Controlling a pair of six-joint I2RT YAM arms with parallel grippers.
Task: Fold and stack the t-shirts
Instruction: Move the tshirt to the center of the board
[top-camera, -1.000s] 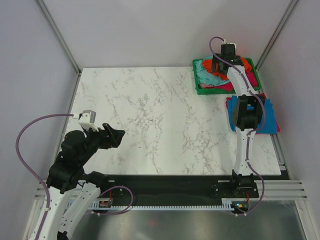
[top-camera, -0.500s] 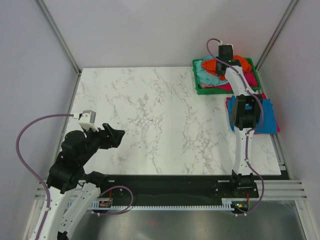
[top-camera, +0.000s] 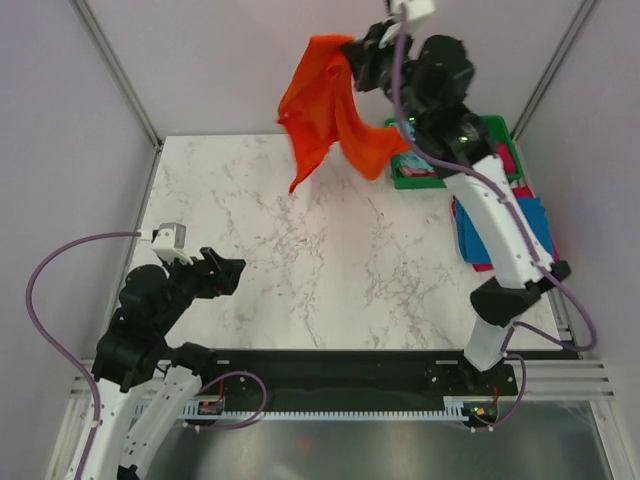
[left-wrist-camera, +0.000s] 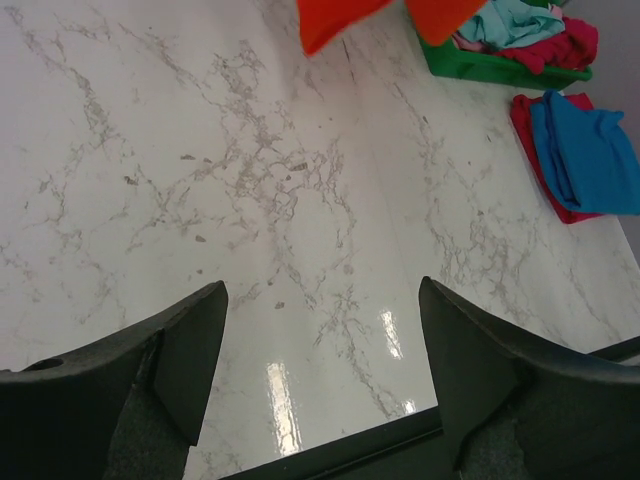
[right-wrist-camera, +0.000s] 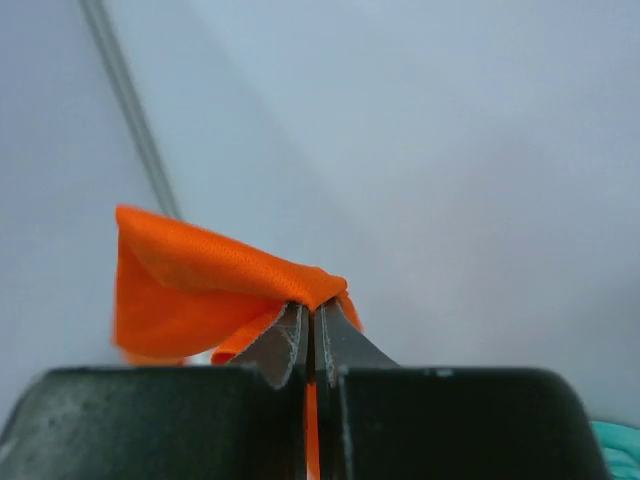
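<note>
An orange t-shirt (top-camera: 330, 110) hangs in mid-air at the upper centre of the overhead view. It is above the far edge of the marble table (top-camera: 300, 260), with its cloth trailing down and to the left. The right gripper (top-camera: 358, 52), raised high at the top of the frame, has its jaws pressed together on a pinch of the shirt's fabric. The wrist view shows orange cloth bunched between the two closed fingertips.

Just right of the hanging shirt, in the upper right, a green tray (left-wrist-camera: 480, 68) holds a crumpled light teal t-shirt (left-wrist-camera: 505, 20) and a magenta-pink t-shirt (left-wrist-camera: 560, 45). Below the tray, at the table's right edge, a folded blue t-shirt (left-wrist-camera: 590, 150) lies on top of a folded pink t-shirt (left-wrist-camera: 522, 125).

The left gripper (top-camera: 228, 270), at lower left, hovers over bare marble with its jaws spread wide apart.
</note>
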